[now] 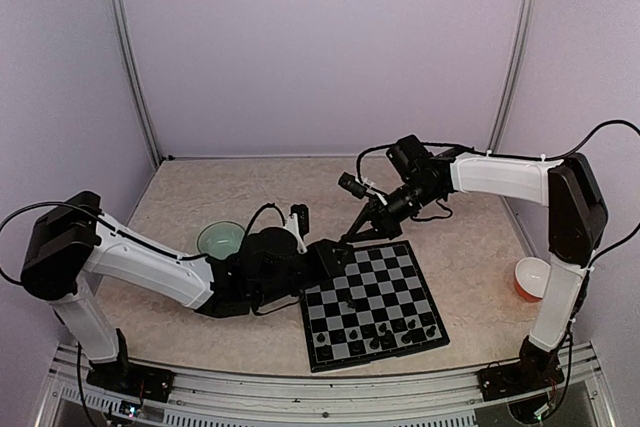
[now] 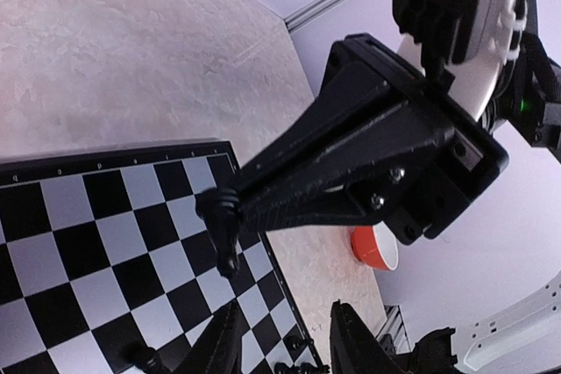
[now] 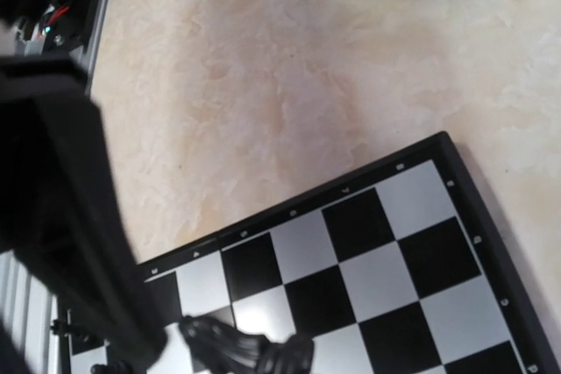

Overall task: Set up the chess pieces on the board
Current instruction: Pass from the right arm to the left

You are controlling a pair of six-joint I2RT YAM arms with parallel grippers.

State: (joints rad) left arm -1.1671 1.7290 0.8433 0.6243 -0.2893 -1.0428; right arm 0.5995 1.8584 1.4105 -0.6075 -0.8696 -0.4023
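Since the chess piece (image 2: 226,238) hangs pinched in the right gripper (image 2: 219,209), jaws closed on it, above the board's (image 2: 88,243) far-left corner with its long axis roughly upright, lowering looks like the next move; the left gripper (image 2: 282,339), half-open and empty, hovers just beside that same corner.

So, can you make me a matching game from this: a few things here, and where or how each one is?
Things: 1 green bowl; 2 orange cup; 3 right gripper; 4 board.
States: A shut on a chess piece; B black and grey checks; C by the left arm; D by the right arm.
Pairs: 1-C; 2-D; 3-A; 4-B.
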